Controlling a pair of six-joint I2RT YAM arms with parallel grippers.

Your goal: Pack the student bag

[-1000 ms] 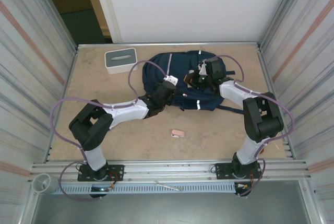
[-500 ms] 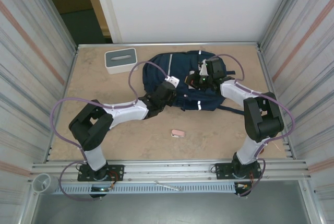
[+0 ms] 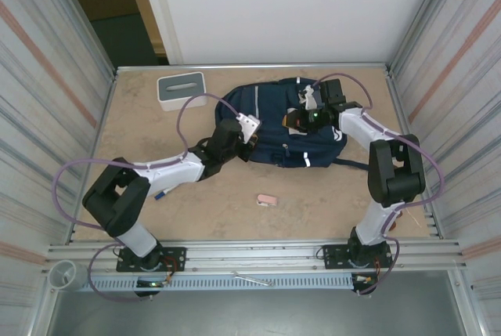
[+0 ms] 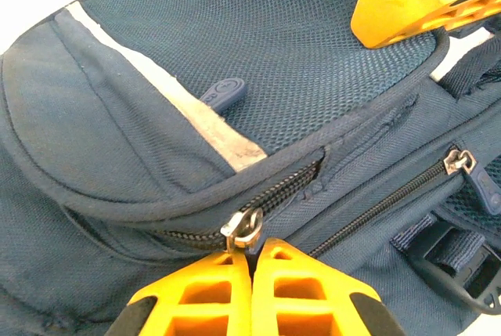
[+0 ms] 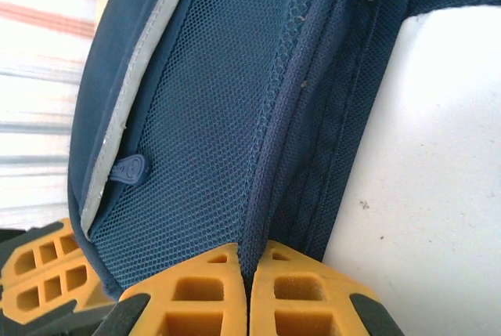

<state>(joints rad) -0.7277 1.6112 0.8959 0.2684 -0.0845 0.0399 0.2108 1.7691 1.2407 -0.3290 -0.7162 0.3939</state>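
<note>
The student bag (image 3: 278, 128) lies flat at the far centre of the table (image 3: 141, 132), its zip apparently closed; packing has not begun. The right gripper (image 5: 246, 261) is clamped on a bag seam. The left gripper (image 4: 252, 256) pinches the zipper pull (image 4: 244, 229). A pink item (image 3: 267, 200) lies unpacked. Since the earlier frame, the left elbow has swung left.

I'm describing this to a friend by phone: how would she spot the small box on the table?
Find the big navy backpack on the tan table. Left of it, near the far left corner and not touching it, sits a low rectangular box. Its grey top with a pale slot and white sides mark it off from the tiny pink item nearer the front.
</note>
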